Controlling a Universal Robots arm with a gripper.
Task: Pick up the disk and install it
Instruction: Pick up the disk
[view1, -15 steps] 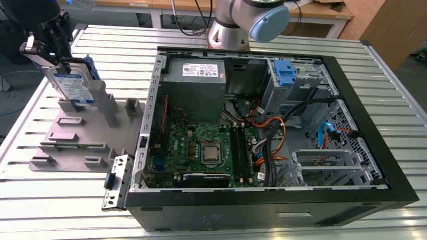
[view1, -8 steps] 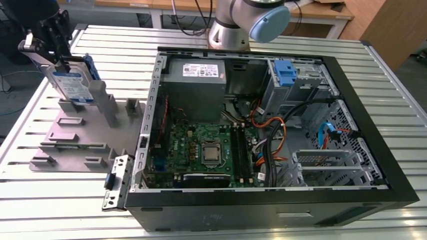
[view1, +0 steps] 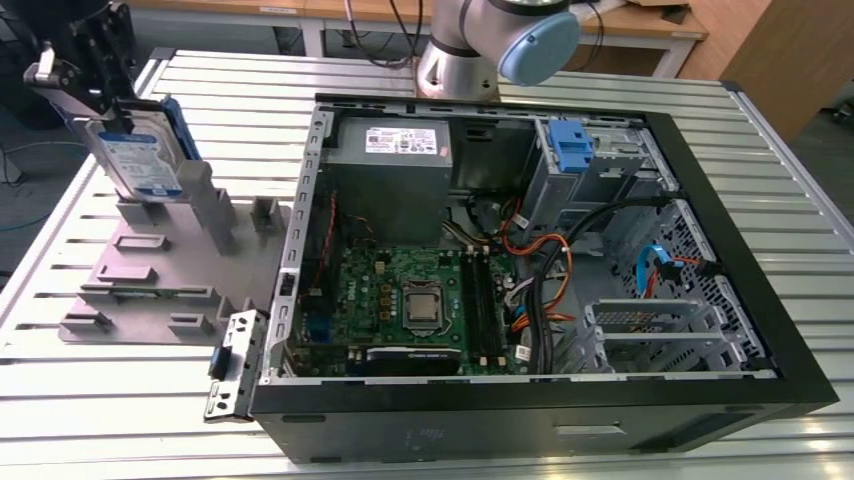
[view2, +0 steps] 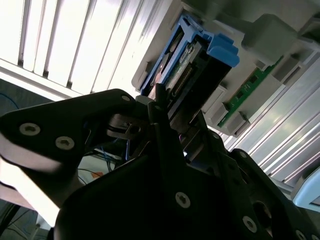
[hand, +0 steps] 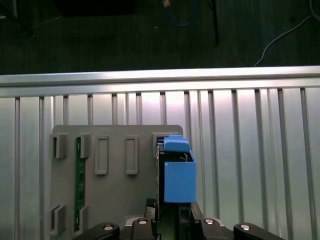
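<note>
Grip from above, jaws tight on disk (view1: 138, 160)

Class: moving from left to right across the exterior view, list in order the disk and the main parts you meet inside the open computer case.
the disk → grey power supply box → blue bracket in the drive bay → blue cable

On the surface (view1: 80, 400) I count: one disk (view1: 140, 160), one grey fixture plate (view1: 160, 270), one open computer case (view1: 441, 430). Inside the case: one power-supply box (view1: 394, 150), one blue bracket (view1: 571, 150), one processor (view1: 423, 308). Slotted in the plate: one green memory stick (hand: 77, 175). Two arms (view1: 487, 40), one mine.
</note>
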